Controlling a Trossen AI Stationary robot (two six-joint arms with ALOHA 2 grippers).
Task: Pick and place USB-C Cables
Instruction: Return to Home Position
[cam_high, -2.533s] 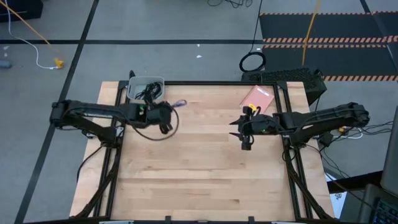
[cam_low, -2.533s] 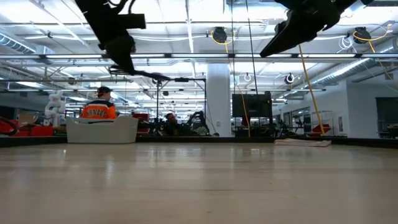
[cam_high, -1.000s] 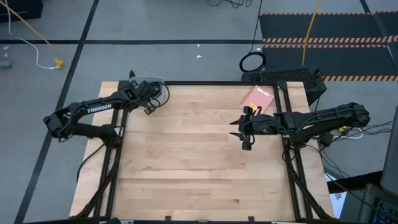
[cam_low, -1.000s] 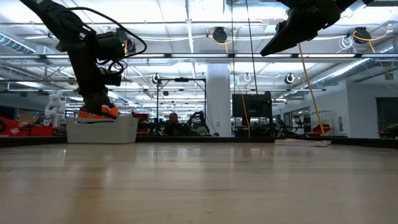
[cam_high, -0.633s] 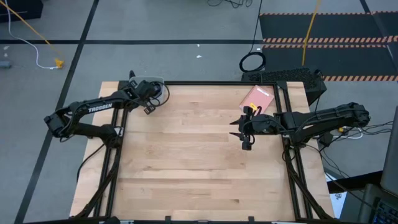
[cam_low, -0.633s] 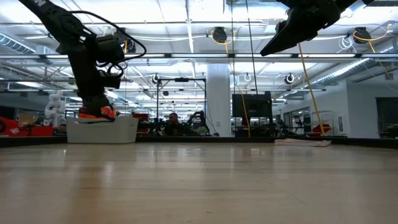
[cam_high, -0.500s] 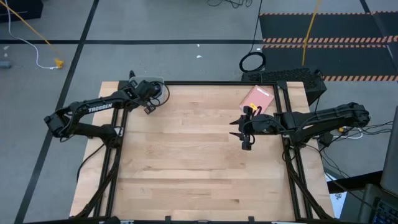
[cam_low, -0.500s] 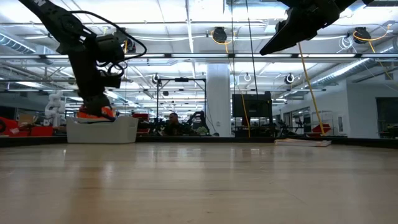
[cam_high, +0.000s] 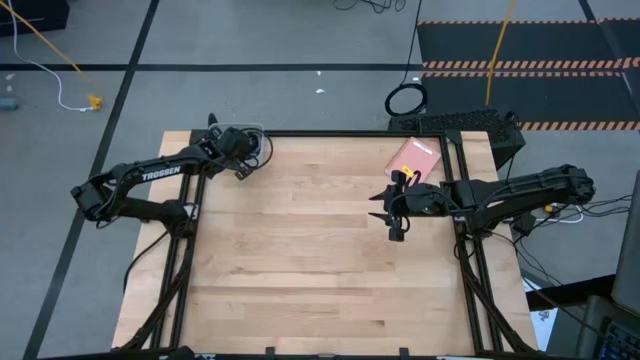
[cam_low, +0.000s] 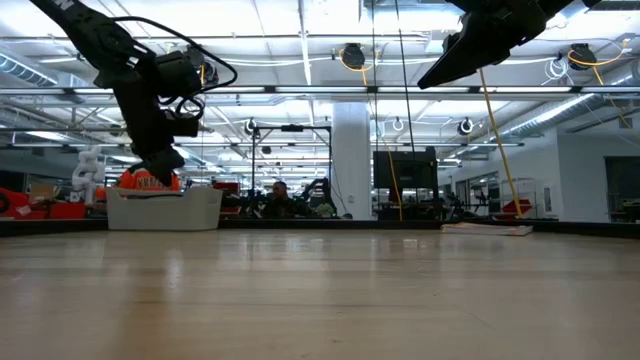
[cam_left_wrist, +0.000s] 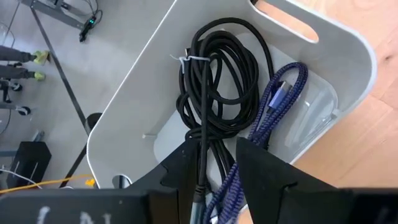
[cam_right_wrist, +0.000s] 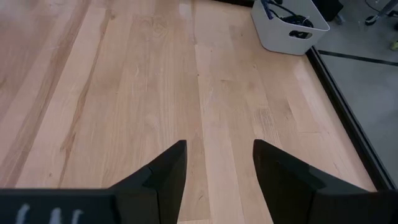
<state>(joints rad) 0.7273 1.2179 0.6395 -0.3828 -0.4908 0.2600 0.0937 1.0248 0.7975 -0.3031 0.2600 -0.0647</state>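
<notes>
my left gripper (cam_left_wrist: 214, 149) hangs just over the white bin (cam_left_wrist: 124, 112) at the table's far left corner, fingers narrowly apart, gripping nothing, i judge. below it the black cables (cam_left_wrist: 217, 74) lie coiled beside the blue cable (cam_left_wrist: 280, 99), all inside, so nothing's left to fetch. the right gripper (cam_right_wrist: 214, 152) waits partly open above the table (cam_right_wrist: 124, 93).

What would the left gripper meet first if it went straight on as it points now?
Probably the black cable bundle and blue cable in the white bin, just ahead of the left gripper.
</notes>
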